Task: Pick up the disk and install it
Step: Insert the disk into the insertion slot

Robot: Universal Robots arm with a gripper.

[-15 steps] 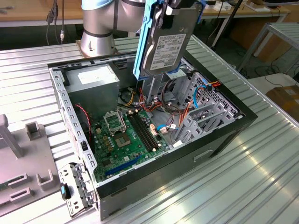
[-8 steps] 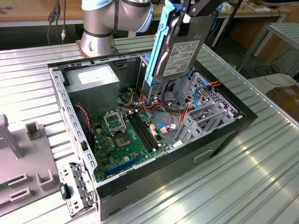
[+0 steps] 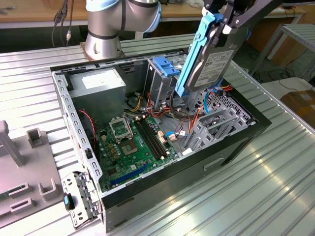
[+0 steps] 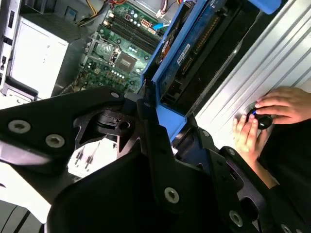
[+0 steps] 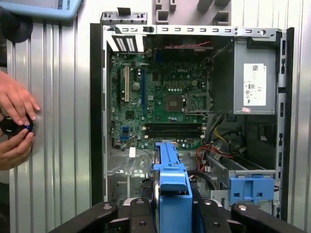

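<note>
— Holding anything in the gripper (image 3: 227, 23)?

— Yes. Clamped on the disk (image 3: 206, 64), with both jaws closed against its upper end. Shown close up in the second wrist view too, with dark fingers (image 4: 158, 155) pressed against the blue frame.

— And sitting where?

— Lifted in the air and tilted, with the blue frame turned toward the exterior view's left and the labelled grey face toward the right. Hanging over the far right part of the open computer case (image 3: 197, 172), just right of the grey drive cage (image 3: 158, 83) with the light-blue top. Not yet seated in any bay. Hard to tell whether the lower end touches anything beneath.

— Inside the case?

— Lying flat on the bottom, a green motherboard (image 3: 133, 142). At the far left corner, a silver power supply (image 3: 98, 83). Below the disk, orange and blue cables (image 3: 197, 113) in a tangle.

— Anything around the case?

— Under it, a ribbed metal table (image 3: 266, 196). In the first wrist view, a person's two hands (image 5: 14, 102) resting on that table beside the case, closed around a small black knob (image 5: 14, 127).
</note>
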